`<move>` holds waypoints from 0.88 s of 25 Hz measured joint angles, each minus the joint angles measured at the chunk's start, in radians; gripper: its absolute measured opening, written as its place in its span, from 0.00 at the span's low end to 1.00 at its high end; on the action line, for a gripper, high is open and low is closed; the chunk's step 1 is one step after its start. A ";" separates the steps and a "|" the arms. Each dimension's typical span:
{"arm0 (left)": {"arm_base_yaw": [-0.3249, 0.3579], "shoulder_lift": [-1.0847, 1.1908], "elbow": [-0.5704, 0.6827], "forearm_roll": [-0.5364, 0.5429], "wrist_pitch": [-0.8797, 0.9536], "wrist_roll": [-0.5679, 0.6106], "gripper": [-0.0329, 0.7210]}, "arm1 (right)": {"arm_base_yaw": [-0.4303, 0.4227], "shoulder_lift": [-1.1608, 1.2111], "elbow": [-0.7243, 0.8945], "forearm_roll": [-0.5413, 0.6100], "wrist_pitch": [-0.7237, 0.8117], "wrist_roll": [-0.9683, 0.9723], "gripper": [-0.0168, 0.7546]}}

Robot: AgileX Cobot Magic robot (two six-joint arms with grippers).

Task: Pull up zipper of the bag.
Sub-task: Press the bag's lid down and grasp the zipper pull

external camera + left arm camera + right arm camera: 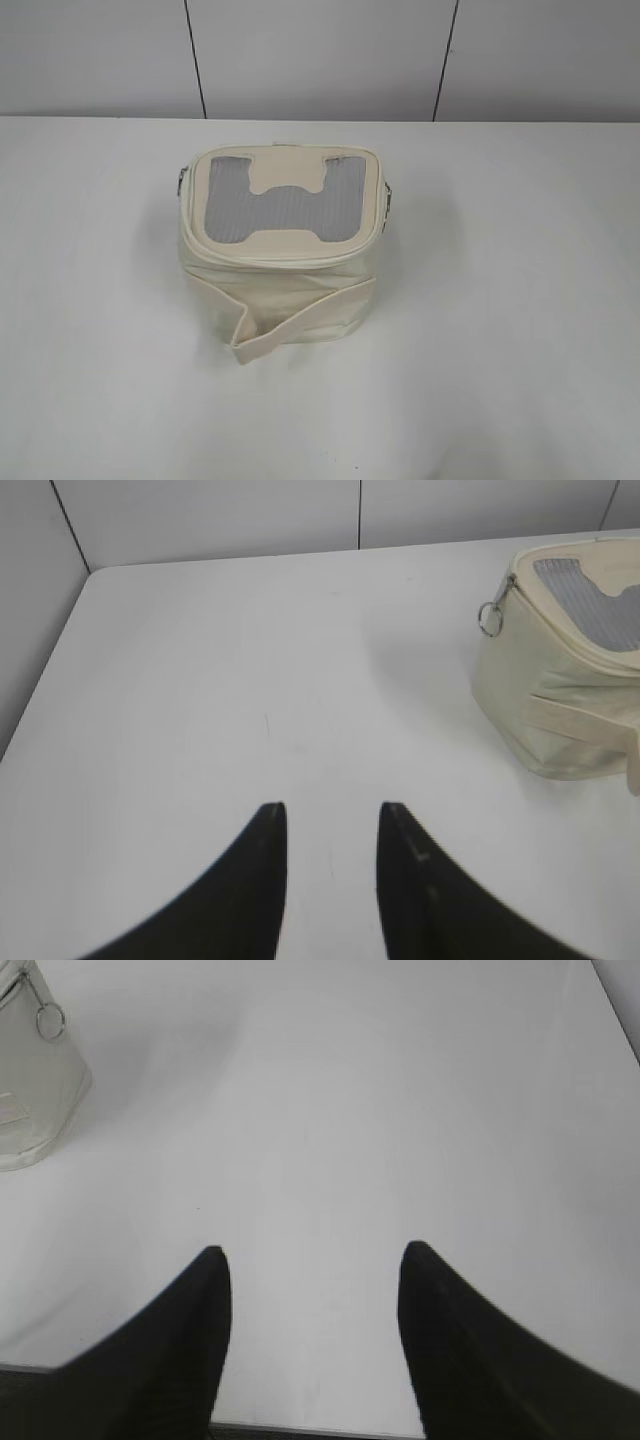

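Bag [278,250] alone on white table [520,330]; both grippers well apart.

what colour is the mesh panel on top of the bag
Grey, in an H shape with cream around it; the mesh panel shows best in the exterior view.

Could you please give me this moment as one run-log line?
stage: pre-approach | bag: upright on table | zipper: untouched | left gripper: open, clear | right gripper: open, clear

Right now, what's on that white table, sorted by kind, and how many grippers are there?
Bag: 1
Ring pulls on its zipper: 2, left side and right side
Grippers: 2, left gripper and right gripper, both open and empty
Total: 5
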 joint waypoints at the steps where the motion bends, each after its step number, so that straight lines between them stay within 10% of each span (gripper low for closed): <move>1: 0.000 0.000 0.000 0.000 0.000 0.000 0.36 | 0.000 0.000 0.000 0.000 0.000 0.000 0.58; 22: 0.000 0.000 0.000 0.000 0.000 0.000 0.36 | 0.000 0.000 0.000 0.000 0.000 0.000 0.58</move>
